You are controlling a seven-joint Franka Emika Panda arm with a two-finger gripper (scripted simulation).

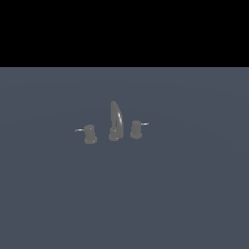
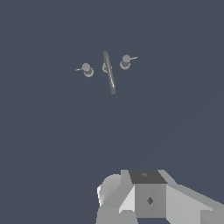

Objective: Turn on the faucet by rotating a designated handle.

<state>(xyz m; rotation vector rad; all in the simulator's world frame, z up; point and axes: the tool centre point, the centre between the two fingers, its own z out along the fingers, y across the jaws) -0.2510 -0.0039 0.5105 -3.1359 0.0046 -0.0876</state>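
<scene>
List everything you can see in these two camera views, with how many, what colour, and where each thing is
spout: one, dull grey, tall and curved, standing between the two knobs on the floor.
handle: one, grey knob with a thin pale lever, on the exterior view's left of the spout, lever pointing away from it.
other knob: one, grey with a thin pale lever, on the exterior view's right of the spout.
floor: one, flat blue-grey, under everything.
gripper: one, grey and white; seen only in the wrist view, far from the faucet; fingers not discernible.
</scene>
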